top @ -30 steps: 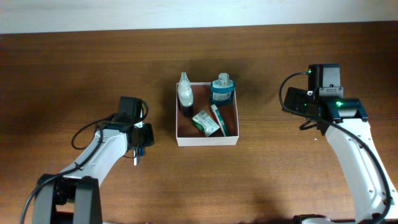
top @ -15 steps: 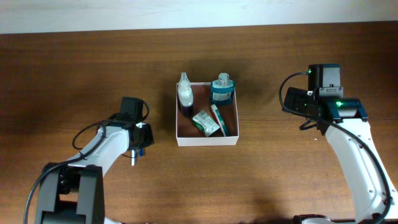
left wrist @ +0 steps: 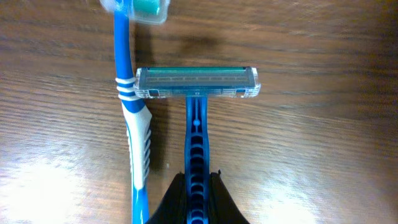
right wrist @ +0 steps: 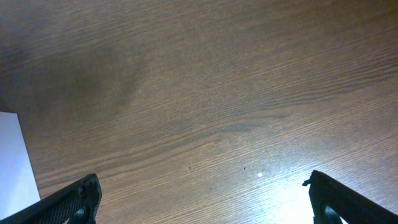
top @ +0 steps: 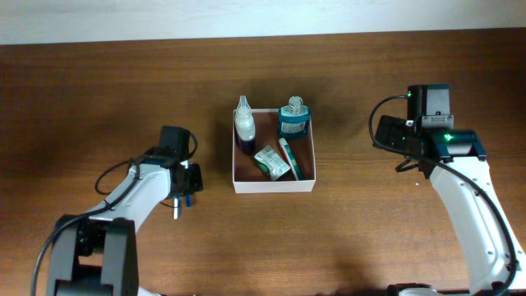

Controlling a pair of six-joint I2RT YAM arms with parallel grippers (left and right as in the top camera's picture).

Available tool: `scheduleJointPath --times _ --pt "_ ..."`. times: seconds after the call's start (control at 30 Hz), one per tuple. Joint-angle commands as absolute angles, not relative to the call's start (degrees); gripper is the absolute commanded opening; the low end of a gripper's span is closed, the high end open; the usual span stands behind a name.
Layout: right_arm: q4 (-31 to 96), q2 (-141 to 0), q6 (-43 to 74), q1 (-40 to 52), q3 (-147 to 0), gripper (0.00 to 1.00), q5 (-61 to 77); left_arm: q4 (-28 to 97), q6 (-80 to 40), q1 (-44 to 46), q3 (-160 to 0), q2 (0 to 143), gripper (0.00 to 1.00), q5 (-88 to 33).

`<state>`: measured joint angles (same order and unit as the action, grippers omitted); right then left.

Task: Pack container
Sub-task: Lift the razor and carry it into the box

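Currently: left gripper [left wrist: 198, 186] clamped on the handle of the blue razor [left wrist: 196, 83], head crosswise ahead of the fingertips. Toothbrush [left wrist: 138, 143] lies just left of the jaws, close against the razor head; contact cannot be told. Judgement: lift straight up before swinging, so the head doesn't drag the toothbrush. Container [top: 274, 187] sits near, to this gripper's right; aim for the bare floor nearest it. Wrist pitched down, low over the table [left wrist: 311, 155]. Right gripper [right wrist: 202, 186] spread wide, holding nothing, container wall off its left.
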<state>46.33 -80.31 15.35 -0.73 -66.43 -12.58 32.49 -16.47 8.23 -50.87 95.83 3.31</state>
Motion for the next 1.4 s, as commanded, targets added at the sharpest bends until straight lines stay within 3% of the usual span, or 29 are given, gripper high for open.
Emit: scheduleJointPath --times 0.0,0.13,0.37,0.7,1.07,1.13,1.17,1.2,1.37 --pt "46.3 -80.14 15.44 -1.04 -67.09 0.99 -12.64 35.4 -11.84 8.19 -57.63 88.55 0.01 2.79" --pt "46.3 -80.14 15.44 -1.04 -67.09 0.99 -12.67 36.49 -11.53 10.5 -60.62 78.41 0.0 -2.39" --pt "46.3 -80.14 15.44 -1.04 -67.09 0.99 -12.64 33.85 -1.02 18.09 -60.6 75.0 0.0 -9.67" --pt "46.3 -80.14 15.44 -1.04 -67.09 0.99 -12.67 27.94 16.91 27.53 -60.58 77.84 0.0 -11.4" --pt "46.3 -80.14 15.44 -1.04 -67.09 0.99 -12.67 19.22 18.98 30.74 -60.58 89.32 0.02 -11.33" --pt "46.3 -80.14 15.44 -1.04 -67.09 0.99 -12.64 17.89 18.96 30.7 -60.58 89.89 0.29 -11.18" --pt "46.3 -80.14 15.44 -1.04 -67.09 0.99 -12.64 17.21 18.96 30.7 -60.6 89.89 0.59 -11.18" --pt "46.3 -80.14 15.44 -1.04 -67.09 0.99 -12.64 16.6 18.94 30.7 -60.62 89.76 0.76 -11.18" --pt "46.3 -80.14 15.44 -1.04 -67.09 0.99 -12.67 16.51 15.18 30.39 -61.56 85.93 0.93 -11.18"
